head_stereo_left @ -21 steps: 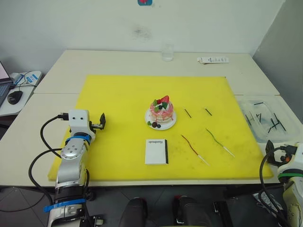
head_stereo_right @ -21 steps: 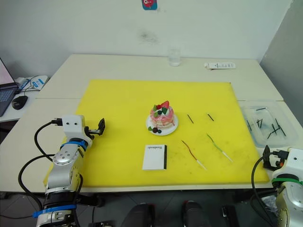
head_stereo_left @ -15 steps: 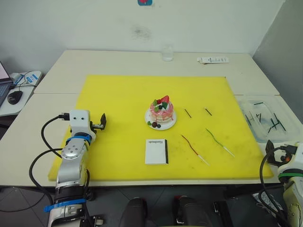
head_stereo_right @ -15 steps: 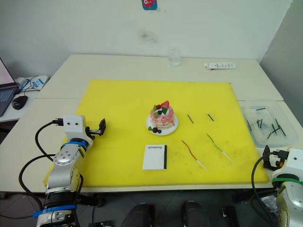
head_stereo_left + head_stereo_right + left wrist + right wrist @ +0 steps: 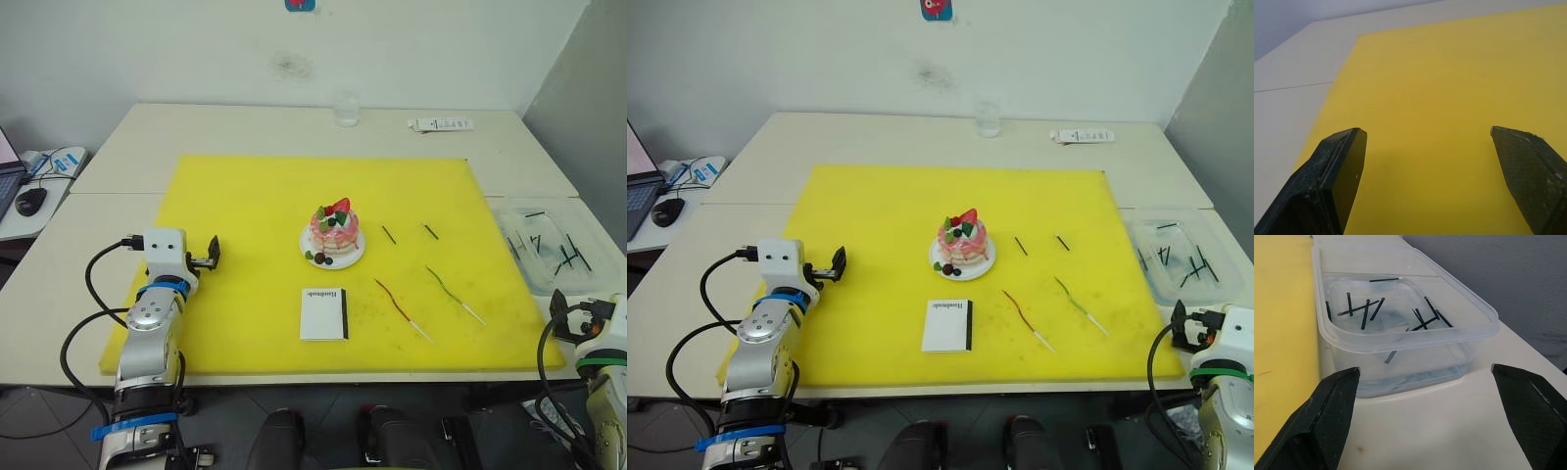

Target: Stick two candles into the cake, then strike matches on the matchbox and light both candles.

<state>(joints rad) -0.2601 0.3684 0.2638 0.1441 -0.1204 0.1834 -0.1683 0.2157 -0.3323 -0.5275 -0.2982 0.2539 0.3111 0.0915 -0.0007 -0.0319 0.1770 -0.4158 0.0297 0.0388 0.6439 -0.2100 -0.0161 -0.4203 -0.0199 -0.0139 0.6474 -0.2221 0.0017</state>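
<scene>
Nearby, clear tub (image 5: 1400, 328) of perhaps spent matches before wide right hand (image 5: 1435, 421), left hand (image 5: 1425, 181) wide, glass (image 5: 988, 118) beyond cake (image 5: 962, 240)

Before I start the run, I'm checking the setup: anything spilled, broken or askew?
Nothing stands out. The cake sits upright on its plate, both candles and the matchbox lie flat on the yellow mat.

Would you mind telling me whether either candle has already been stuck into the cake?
No, the red candle and the green candle both lie flat on the yellow mat, apart from the cake.
</scene>
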